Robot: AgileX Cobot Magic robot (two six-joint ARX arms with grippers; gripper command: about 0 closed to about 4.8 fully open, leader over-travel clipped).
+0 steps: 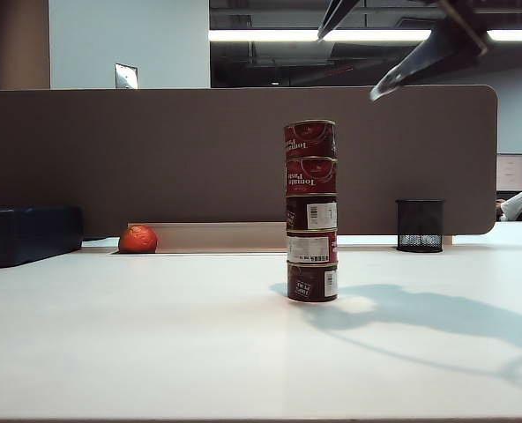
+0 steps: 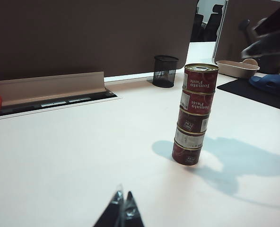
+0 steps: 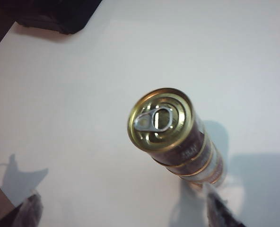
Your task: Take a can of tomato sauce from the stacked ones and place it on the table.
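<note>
Five tins make up the stack [image 1: 311, 211], one slim column standing upright on the white table [image 1: 155, 344], its long axis straight up and down, leaning a touch in the left wrist view. The top can [image 1: 309, 138] sits level at the summit, flat ends facing up and down, its dark red label with white "Tomato Paste" lettering facing the exterior camera. From above, its lid [image 3: 161, 119] is a gold metal disc with raised rings and a silver pull tab. Each tin is a short round cylinder with gold rims; the two upper ones show red lettered faces, the three lower ones white barcode panels. The table is smooth, plain and faintly glossy, with a broad shadow beside the stack. One right gripper [image 1: 393, 53] hangs high above the stack and to its right in the exterior view, dark fingers spread wide with nothing between them. One left gripper [image 2: 122, 210] sits well above the table, well apart from the stack, and its two dark fingertips [image 2: 115, 208] meet at a point, pressed together on nothing. Behind runs one brown partition [image 1: 155, 150], matte and flat. Along its foot lie one round orange fruit [image 1: 138, 239] and one black mesh cup [image 1: 420, 225].
</note>
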